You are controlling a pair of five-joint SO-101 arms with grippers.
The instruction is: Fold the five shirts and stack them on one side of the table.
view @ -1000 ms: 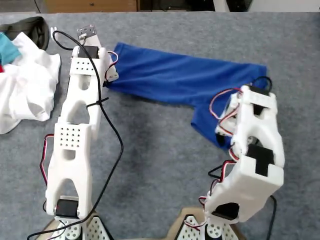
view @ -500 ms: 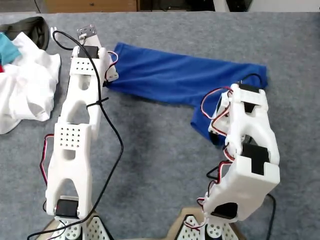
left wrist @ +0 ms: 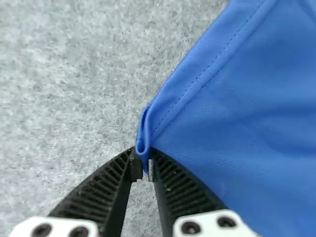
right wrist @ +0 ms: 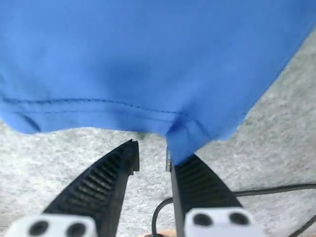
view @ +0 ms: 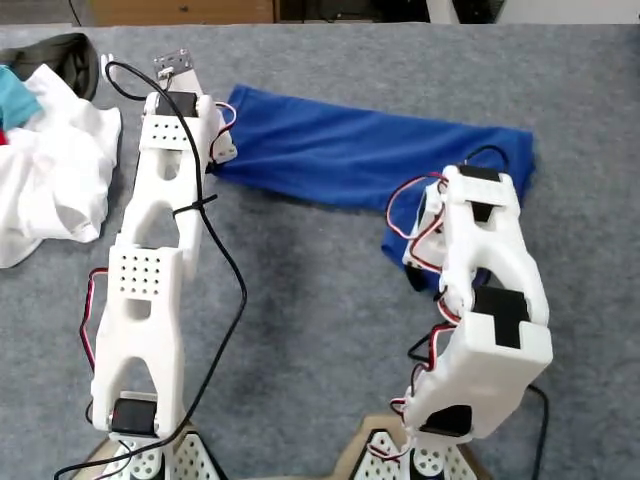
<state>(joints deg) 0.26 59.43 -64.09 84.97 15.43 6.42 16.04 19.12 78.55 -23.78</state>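
A blue shirt [view: 360, 155] lies stretched across the far half of the grey table, with a flap [view: 400, 240] hanging toward the front on its right. My left gripper [left wrist: 142, 167] is shut on the hem at the shirt's left corner [left wrist: 143, 133]; in the high view this grip is at the left gripper [view: 222, 150]. My right gripper [right wrist: 152, 150] stands open at the edge of the flap. A fold of blue hem [right wrist: 185, 138] rests on one finger [right wrist: 195, 180], and nothing sits between the jaws. The right arm [view: 480, 260] covers that spot from above.
A heap of white shirts [view: 50, 170] lies at the far left edge, with a teal piece [view: 15, 95] and a dark garment [view: 55, 55] beside it. A black cable [view: 225, 260] runs along the left arm. Bare grey table [view: 300, 320] spreads between the arms.
The right arm has swung leftward over the shirt's flap. The left arm and the shirt's left corner have stayed where they were.
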